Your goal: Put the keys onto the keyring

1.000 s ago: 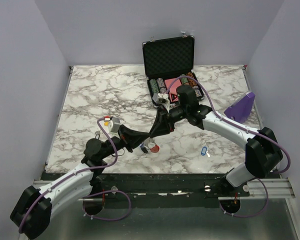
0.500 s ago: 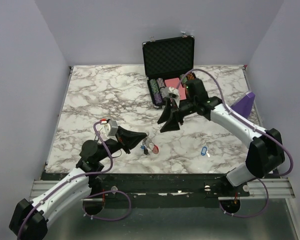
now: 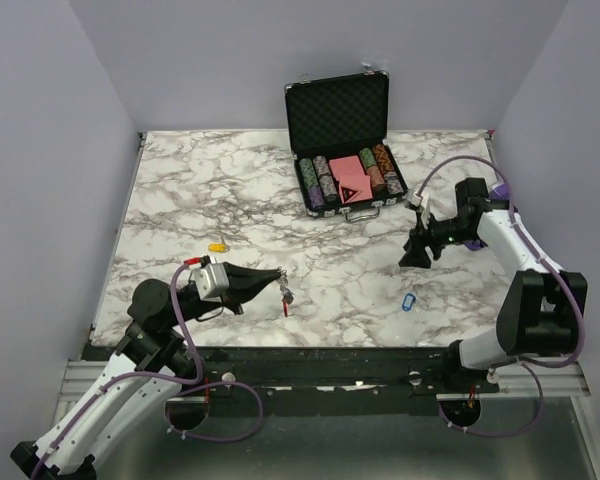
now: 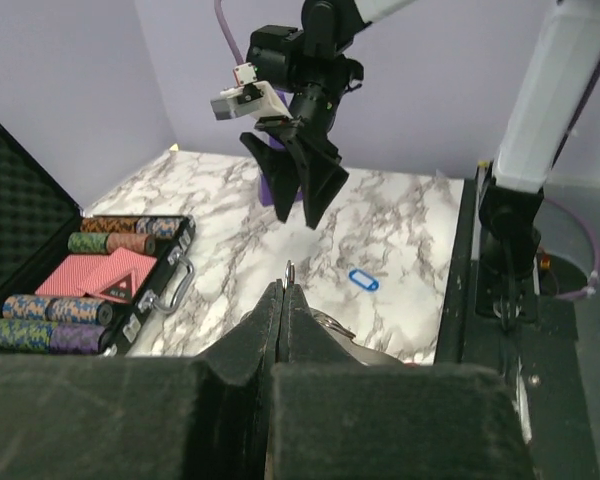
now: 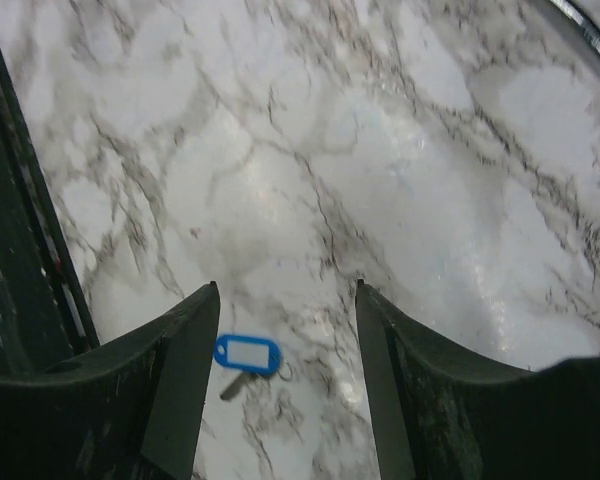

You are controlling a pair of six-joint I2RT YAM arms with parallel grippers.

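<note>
Gripping the keyring point(image 3: 285, 297) at its top, the left claw point(image 3: 278, 277) is pinched shut and holds it at lower centre of the top view, with the red part dangling well above the marble surface point(image 3: 180, 190). Whether any key already hangs on it cannot be told.

The right claw point(image 3: 412, 258) is spread open and empty, at right of centre. It points down toward the blue-tagged key point(image 5: 247, 353), which lies flat between its fingers in the right wrist view, not touched. A yellow-tagged key point(image 3: 217, 246) lies alone, left of centre.

Step in hand, as judged: fetching the next key, blue tag first. The next move calls for a descent straddling the tag, a firm pinch on the thin plastic, then carrying the key's hole to the held ring.

Writing: none legible. The blue tag's white insert looks blank. The red pack in the poker-chip case point(image 3: 337, 115) bears a dark triangle mark, unreadable.
</note>
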